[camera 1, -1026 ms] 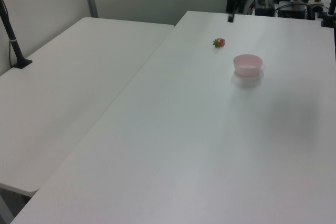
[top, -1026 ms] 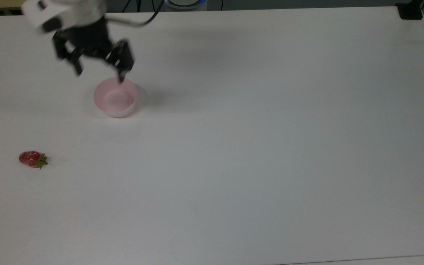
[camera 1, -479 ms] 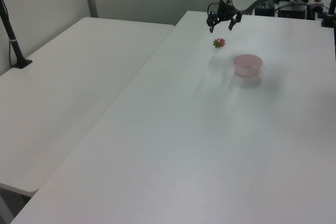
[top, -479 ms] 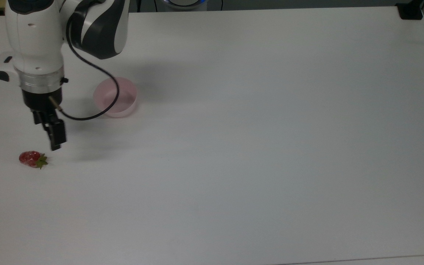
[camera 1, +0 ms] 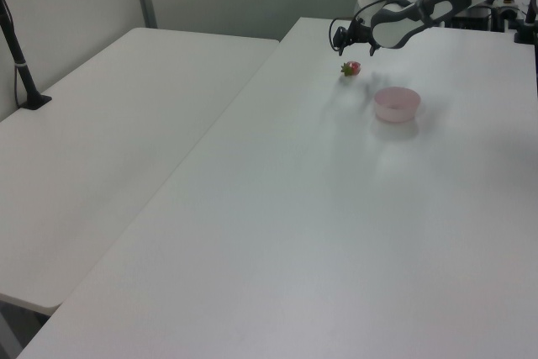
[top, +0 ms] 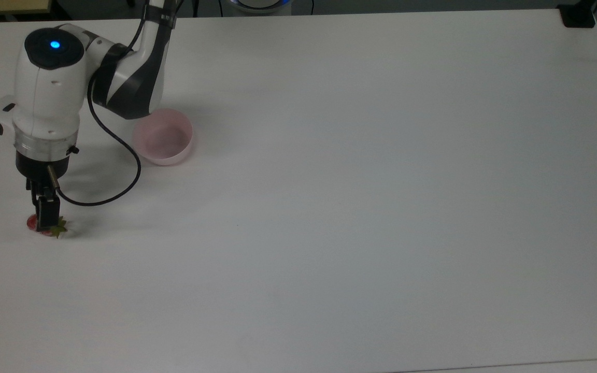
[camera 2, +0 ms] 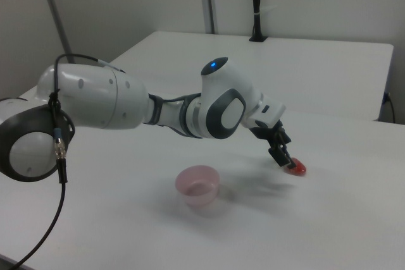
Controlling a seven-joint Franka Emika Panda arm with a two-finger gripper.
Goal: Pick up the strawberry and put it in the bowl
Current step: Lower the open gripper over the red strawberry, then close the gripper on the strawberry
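Both fingers of the gripper [top: 44,220] hover open above the strawberry [camera 2: 296,168] on the table [top: 360,207].

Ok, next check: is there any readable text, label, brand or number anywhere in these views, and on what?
None can be read: the arm, the end effector, the bowl, the strawberry and the table carry no legible word, number or sign.
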